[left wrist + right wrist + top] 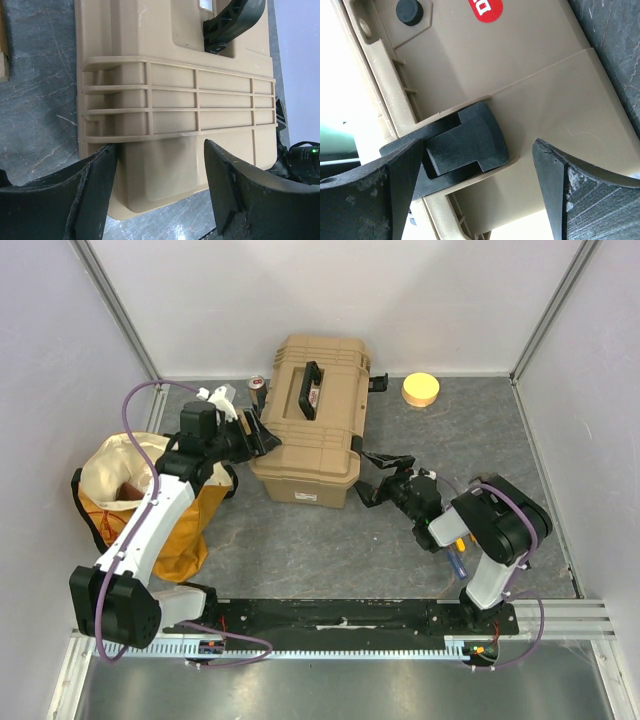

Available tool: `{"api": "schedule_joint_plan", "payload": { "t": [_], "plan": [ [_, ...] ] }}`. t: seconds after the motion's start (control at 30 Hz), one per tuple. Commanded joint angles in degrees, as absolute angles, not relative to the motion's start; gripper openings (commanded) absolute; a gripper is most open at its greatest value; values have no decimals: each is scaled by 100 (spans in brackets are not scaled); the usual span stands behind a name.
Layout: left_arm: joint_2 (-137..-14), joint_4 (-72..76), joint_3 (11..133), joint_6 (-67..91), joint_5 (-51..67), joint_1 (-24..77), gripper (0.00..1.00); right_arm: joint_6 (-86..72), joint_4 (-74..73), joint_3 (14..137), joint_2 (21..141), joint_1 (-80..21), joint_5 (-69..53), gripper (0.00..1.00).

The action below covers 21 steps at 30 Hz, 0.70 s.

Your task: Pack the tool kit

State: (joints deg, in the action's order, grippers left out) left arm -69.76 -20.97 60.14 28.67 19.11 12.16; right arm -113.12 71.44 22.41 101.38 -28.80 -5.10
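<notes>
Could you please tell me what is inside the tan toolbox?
Nothing inside shows: the toolbox has its lid down, covering the contents. Only its black handle and red label show on top.

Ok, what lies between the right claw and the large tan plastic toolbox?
A black plastic latch on the toolbox; the right wrist view shows it framed by the open right claw.
</notes>
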Motion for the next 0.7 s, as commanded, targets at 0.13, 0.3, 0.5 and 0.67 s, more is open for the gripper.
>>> {"api": "schedule_joint_plan", "payload": {
  "t": [0.13,0.3,0.5,0.67],
  "plan": [
    [-7216,-1802,6179,2751,2109,1441,75,-11118,10072,2619,9580,-2953,-123,80],
    [-7233,-1810,6170,2733,2039,1459,75,-11048,10072,2602,9483,-2962,-62,64],
    [-7190,-1837,6179,2707,1916,1477,75,-10803,10072,2514,9457,-2953,-62,44],
    [-7181,-1907,6170,2672,1854,1477,75,-10468,10063,2461,9431,-2953,-35,30]
  ]
}}
